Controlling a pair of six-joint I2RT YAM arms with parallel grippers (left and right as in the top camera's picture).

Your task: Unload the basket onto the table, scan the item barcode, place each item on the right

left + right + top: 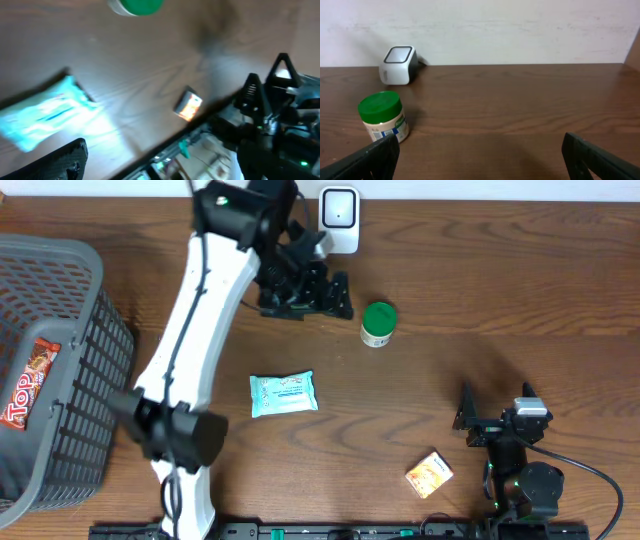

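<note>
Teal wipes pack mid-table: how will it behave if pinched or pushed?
The wipes pack lies flat and looks like a soft film pouch, so it would probably sag if pinched at one edge. The wrapper glares in the left wrist view: likely slippery. Pushed, it should slide, not roll.

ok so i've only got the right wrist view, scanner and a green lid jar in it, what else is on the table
Observer: A pale blue packet of wipes lies flat near the middle of the table, on the arms' side of the jar.
Operator: anything close to my arm
Observer: A small orange box lies near the right gripper, not touching it.
Operator: and the left arm
Observer: The left gripper hangs close to the scanner and the jar, jaws open, nothing in them.
</note>
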